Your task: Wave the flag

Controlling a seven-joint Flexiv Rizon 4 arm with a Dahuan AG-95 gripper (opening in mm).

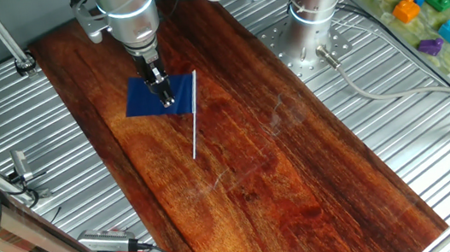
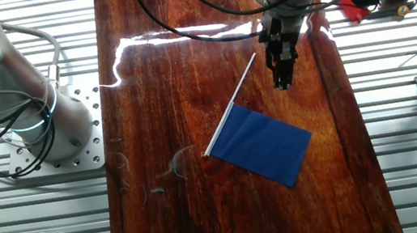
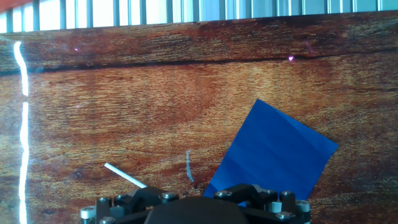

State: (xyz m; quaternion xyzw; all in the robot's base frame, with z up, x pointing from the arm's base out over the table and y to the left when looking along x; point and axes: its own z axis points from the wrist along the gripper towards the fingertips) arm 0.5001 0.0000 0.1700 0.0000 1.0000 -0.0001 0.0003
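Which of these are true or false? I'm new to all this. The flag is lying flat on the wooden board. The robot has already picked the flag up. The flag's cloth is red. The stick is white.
1. The flag lies flat on the wooden board: true.
2. The robot has already picked the flag up: false. The gripper hangs above the board near the stick and holds nothing.
3. The flag's cloth is red: false. It is dark blue.
4. The stick is white: true. It is thin and runs along one edge of the cloth, then past it.
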